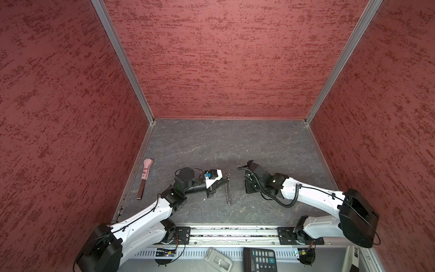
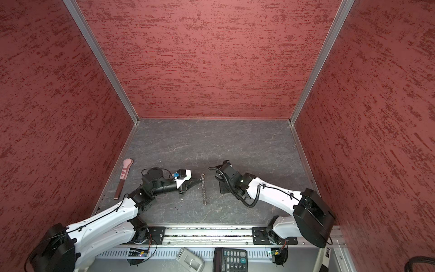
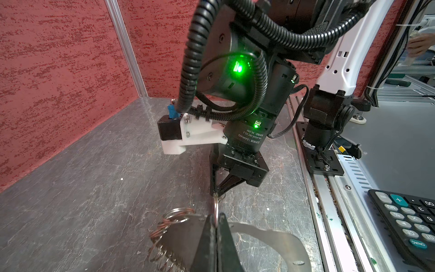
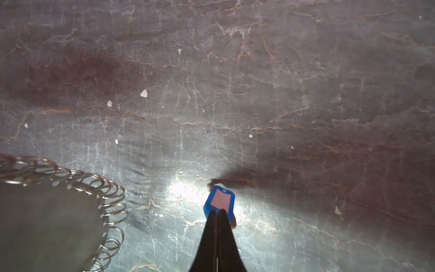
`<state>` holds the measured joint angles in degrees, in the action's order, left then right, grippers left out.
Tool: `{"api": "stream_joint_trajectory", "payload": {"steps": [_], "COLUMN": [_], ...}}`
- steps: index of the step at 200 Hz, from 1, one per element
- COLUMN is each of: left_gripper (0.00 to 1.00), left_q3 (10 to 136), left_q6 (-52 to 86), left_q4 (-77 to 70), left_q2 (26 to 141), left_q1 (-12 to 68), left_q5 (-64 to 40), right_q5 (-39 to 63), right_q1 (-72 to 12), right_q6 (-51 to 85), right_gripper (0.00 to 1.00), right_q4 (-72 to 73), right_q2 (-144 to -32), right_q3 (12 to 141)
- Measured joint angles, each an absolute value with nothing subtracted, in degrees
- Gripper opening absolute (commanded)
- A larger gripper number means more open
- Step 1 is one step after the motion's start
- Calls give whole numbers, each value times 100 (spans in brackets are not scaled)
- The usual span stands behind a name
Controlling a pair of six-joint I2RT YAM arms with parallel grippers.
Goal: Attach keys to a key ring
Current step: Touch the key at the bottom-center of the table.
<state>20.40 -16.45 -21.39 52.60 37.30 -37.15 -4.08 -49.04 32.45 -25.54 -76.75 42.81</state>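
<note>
left claw [image 3: 215, 220] is clamped on the key ring [image 3: 263, 237], holding it on edge over the table [image 1: 235, 146]. right claw [image 4: 217, 213] is pinched shut, empty, above the near end of the blue key tag [image 4: 222, 200], just beside the key ring.

Dark grey marbled surface [image 1: 235, 146], with scattered white flecks in the right wrist view. Textured red walls [image 1: 223, 58] on three sides, joined by aluminium corner posts [image 1: 122, 61]. A pink paw-tipped stick [image 1: 144, 180] lies flat near the left wall, paw end away from the front rail [image 1: 235, 233]. Beyond that rail, off the surface: a black calculator [image 1: 260, 259] beside a light grey device [image 1: 217, 259].
</note>
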Motion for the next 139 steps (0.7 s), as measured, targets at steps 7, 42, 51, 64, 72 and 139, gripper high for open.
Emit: {"api": "stream_joint_trajectory", "payload": {"steps": [7,42,51,64,72,139], "left_gripper": [0,0,0,0,0,0], "left_q3": [2040,2040,2040,2040,2040,2040], "left_q6": [-1649,-1656,-1656,-1658,-1658,-1658], "left_q4": [-2137,-2139,-2139,-2137,-2137,-2132], "left_q2": [5262,5262,5262,5262,5262,5306], "left_q1": [3730,3732,3730,3730,3730,3730], "left_q5": [-3715,-3715,-3715,-3712,-3712,-3710], "right_q5": [-395,-303,-281,-274,-272,-274], "right_q1": [-4904,-4906,-4904,-4904,-4906,-4904], "right_q6": [3208,3107,3105,3105,3105,3129], "right_gripper": [0,0,0,0,0,4], "right_q4": [-2512,-2469,-2473,-2486,-2488,-2536], "right_q2": [-7675,-7688,-7708,-7749,-7782,-8180], "right_q3": [4230,4064,4042,4032,4032,3990]}}
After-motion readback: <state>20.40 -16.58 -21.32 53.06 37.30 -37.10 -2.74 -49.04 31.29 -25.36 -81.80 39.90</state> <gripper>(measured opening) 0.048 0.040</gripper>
